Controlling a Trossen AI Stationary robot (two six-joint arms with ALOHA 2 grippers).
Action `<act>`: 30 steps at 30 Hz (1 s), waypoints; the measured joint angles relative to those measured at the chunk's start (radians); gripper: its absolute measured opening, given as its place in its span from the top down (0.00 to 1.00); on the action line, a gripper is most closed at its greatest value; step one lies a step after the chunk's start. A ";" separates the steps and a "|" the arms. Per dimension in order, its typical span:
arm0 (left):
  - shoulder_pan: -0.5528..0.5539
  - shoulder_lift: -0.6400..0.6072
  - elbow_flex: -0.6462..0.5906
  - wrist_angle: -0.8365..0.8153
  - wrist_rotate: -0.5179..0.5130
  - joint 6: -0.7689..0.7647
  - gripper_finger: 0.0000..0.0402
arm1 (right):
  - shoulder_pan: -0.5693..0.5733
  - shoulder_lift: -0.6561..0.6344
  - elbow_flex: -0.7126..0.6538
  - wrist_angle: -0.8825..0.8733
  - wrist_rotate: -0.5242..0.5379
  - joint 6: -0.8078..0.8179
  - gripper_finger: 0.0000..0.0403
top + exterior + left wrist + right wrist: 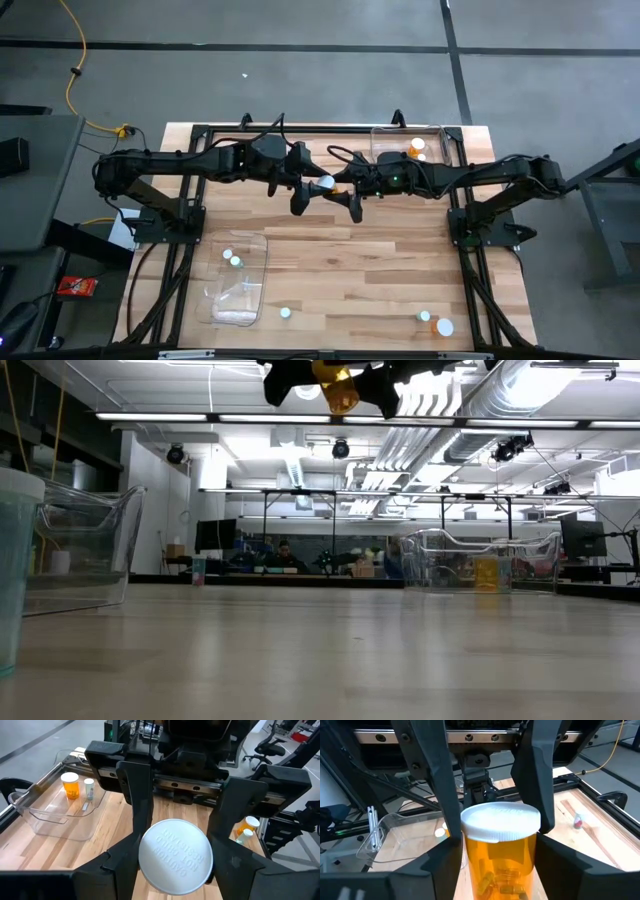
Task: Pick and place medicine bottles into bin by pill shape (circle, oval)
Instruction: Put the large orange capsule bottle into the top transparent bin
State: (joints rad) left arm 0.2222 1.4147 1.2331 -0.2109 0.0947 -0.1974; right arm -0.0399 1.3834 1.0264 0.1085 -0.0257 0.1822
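An orange-amber bottle (335,185) with a white cap is held high over the table's middle, between my two grippers. It is tilted with its cap (175,857) facing up and toward the left arm. Oblong pills show inside it (492,880). My left gripper (312,187) comes from the table's left and is part open around the cap end. My right gripper (347,189) comes from the right and is shut on the amber body. In the low view the bottle (338,390) hangs far above the tabletop. My left gripper has its two fingers on opposite sides of the white cap's rim (144,851). It comes level from the table's left, and the cap's top faces its wrist. The bottle is lifted clear of the table. My right gripper pinches the amber body (470,865) just behind the cap between its two fingers. The fingers come level from the table's right and lie across the bottle. The bottle is tilted, cap up, clear of the table.
A clear bin (440,140) at the far right holds an orange bottle (415,147). A clear bin (262,262) at the near left holds two pale bottles (232,258). Loose bottles stand near the front edge (285,312) and at the near right (435,321).
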 joint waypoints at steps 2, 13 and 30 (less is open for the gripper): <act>0.000 0.000 0.000 0.006 0.000 -0.001 0.51 | 0.000 0.000 0.000 0.000 0.000 0.000 0.49; 0.000 0.000 0.000 0.021 0.002 0.006 0.51 | 0.000 -0.003 0.000 0.002 0.000 -0.002 0.55; 0.000 -0.005 0.000 0.040 -0.006 -0.010 0.38 | 0.000 -0.002 -0.001 -0.001 0.000 -0.003 0.56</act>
State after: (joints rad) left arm 0.2222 1.4094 1.2331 -0.1708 0.0888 -0.2079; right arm -0.0395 1.3815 1.0256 0.1078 -0.0261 0.1790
